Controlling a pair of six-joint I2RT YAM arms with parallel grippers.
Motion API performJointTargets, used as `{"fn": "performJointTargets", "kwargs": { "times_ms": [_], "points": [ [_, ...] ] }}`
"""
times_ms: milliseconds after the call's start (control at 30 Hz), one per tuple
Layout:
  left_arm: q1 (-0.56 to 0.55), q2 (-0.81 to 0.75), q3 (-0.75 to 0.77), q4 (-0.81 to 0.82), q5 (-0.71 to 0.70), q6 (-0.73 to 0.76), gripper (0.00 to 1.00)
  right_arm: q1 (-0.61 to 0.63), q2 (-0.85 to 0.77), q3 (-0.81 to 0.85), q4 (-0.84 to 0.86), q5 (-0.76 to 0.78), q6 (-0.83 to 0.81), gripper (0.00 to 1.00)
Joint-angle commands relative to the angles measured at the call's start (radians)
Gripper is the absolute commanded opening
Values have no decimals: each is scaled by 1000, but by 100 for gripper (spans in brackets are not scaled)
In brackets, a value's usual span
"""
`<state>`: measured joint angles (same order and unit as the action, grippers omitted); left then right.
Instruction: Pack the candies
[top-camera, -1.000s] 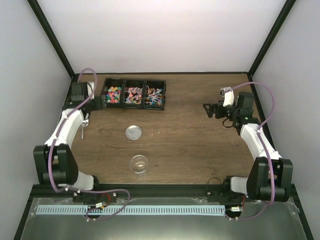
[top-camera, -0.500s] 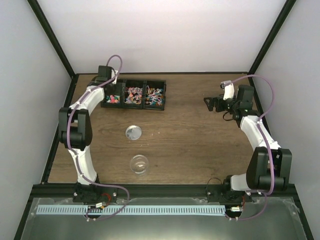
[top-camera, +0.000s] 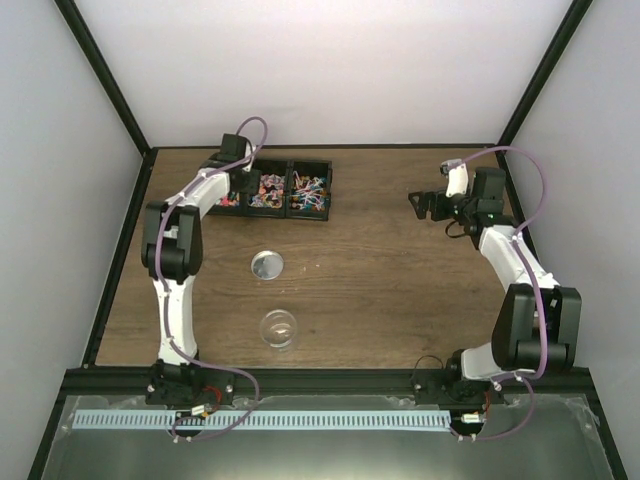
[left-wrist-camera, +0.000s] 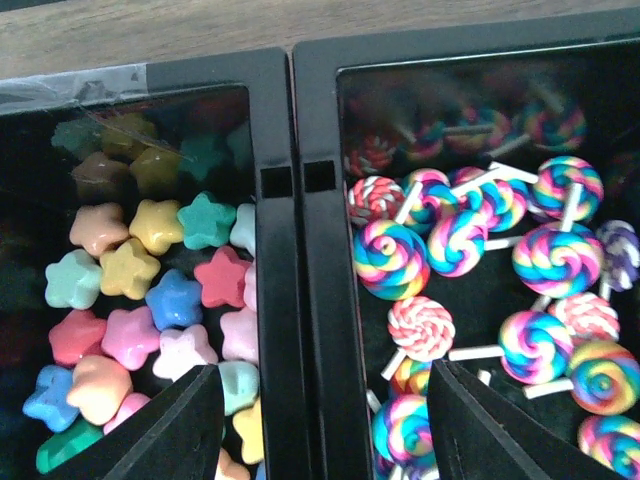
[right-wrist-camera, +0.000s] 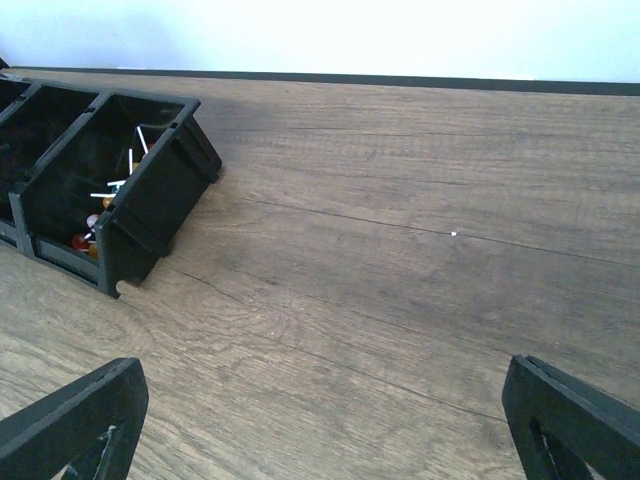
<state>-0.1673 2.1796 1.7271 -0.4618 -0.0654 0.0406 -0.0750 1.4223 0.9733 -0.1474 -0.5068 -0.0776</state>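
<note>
black bins (left-wrist-camera: 275, 250) at the far-left corner of the bench (right-wrist-camera: 400, 250) hold the candies (left-wrist-camera: 180, 300) — stars, swirl lollipops; the left gripper (left-wrist-camera: 322, 368) hangs over them, part-open and empty — the right gripper (right-wrist-camera: 320, 400) gapes wide.

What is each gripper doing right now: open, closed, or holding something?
Left gripper: open, low over the candies, holding nothing.
Right gripper: open above the table, holding nothing.
</note>
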Motion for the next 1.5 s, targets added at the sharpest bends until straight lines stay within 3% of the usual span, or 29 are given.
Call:
{"fn": "performJointTargets", "kwargs": {
  "times_ms": [0,300,500,867,1133,1233,1333,1400,1467],
  "points": [
    [0,51,57,-22,-35,0,56,12,15,62,0,11,2,100],
    [-33,21,39,-22,73,23,26,12,24,72,1,10,19,100],
    [-110,-20,0,-19,126,17,22,12,25,68,-3,14,22,100],
    [-347,-109,-176,26,169,-37,19,12,6,52,-19,16,19,100],
    [-431,-128,-219,49,148,-129,21,12,-14,29,-27,-3,23,100],
    [-434,-139,-193,32,150,-141,35,12,-11,29,-27,-21,18,100],
    [-422,-193,-169,3,151,-125,73,13,-7,36,-24,-58,9,100],
    [-396,-277,-194,13,167,-107,94,19,-3,40,-19,-80,5,100],
    [-356,-377,-239,27,206,-72,100,27,7,50,-15,-96,1,100]
  ]
}}
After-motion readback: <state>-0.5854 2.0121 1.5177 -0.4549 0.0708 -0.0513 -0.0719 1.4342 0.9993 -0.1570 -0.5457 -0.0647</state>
